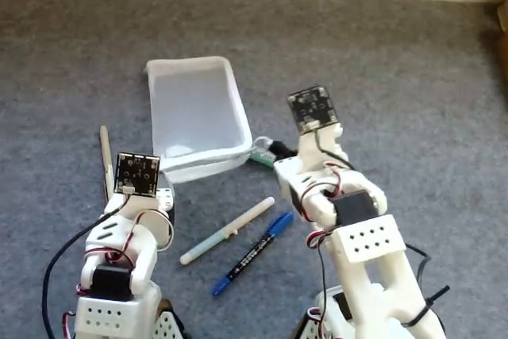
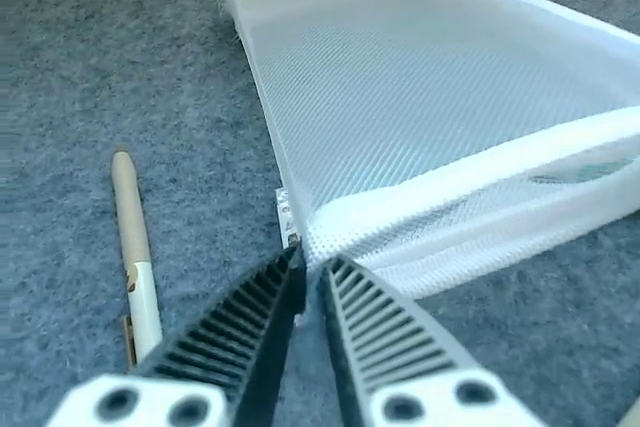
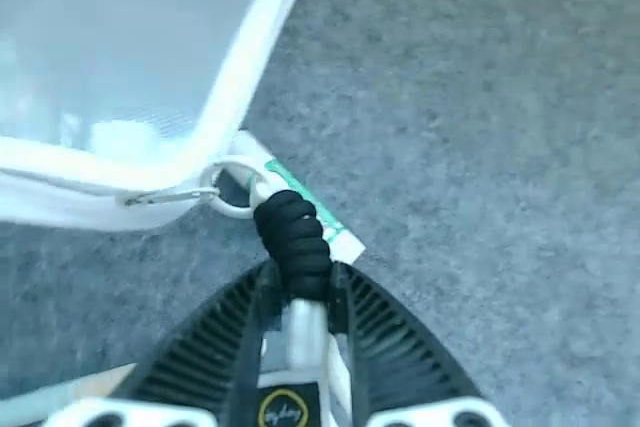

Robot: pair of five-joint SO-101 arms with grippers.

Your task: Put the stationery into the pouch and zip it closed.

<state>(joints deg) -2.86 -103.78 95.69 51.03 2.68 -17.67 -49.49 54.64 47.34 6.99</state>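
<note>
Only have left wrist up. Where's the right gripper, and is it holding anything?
Observer: The right gripper is shut on the black zipper cord, at the pouch mouth's other corner.
Operator: Where's the zip pull?
Observer: The metal ring the cord ties to sits right at that same corner.
Operator: Any pens besides the beige pen?
Observer: Two more lie on the carpet in front of the pouch's mouth: a white pen and a blue marker.
</note>
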